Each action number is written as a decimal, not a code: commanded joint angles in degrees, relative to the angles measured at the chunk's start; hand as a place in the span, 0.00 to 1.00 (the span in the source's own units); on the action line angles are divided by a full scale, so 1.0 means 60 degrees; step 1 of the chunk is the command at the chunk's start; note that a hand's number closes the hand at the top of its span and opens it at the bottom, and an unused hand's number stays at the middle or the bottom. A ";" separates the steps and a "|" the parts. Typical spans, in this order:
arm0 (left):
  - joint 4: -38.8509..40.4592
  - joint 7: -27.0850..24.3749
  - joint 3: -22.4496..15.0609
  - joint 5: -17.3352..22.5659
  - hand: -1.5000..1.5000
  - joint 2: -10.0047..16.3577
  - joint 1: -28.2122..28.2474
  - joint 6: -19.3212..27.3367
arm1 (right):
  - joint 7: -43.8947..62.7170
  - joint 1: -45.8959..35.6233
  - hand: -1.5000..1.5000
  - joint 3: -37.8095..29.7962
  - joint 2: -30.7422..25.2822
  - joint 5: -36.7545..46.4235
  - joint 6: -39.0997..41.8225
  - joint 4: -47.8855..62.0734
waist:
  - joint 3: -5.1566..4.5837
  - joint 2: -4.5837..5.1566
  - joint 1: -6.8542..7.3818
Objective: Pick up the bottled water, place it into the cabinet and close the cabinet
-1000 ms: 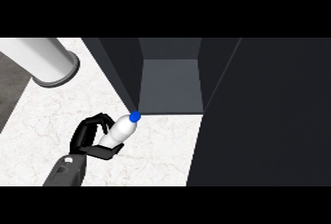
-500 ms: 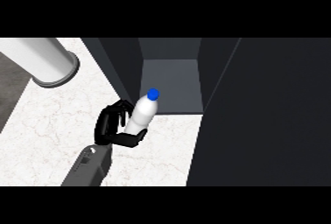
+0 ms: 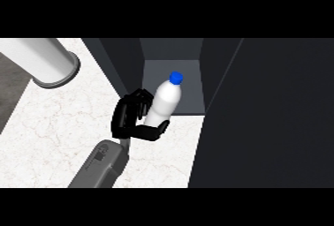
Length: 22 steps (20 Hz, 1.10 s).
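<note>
One hand (image 3: 125,118), fingers (image 3: 135,100) wrapping bottled water (image 3: 164,99).

The bottled water's (image 3: 166,99) base is hidden inside the left hand's (image 3: 124,120) curled fingers (image 3: 135,99). The grey forearm (image 3: 101,165), the dark cabinet (image 3: 261,110) and the pale cylinder (image 3: 39,57) all run off the view's edges.

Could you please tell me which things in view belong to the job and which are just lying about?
Job: bottled water, held in the left hand; open cabinet; its dark door.
Lying about: white cylinder at upper left; marble counter.
</note>
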 commanded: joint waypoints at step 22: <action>0.3772 0.1089 -0.0705 0.2574 1.00 -0.0010 -0.4551 0.3282 | -0.1249 0.1332 0.00 -0.0456 -0.0608 -0.0513 0.0120 -0.0667 | 0.0004 0.0087 -0.0231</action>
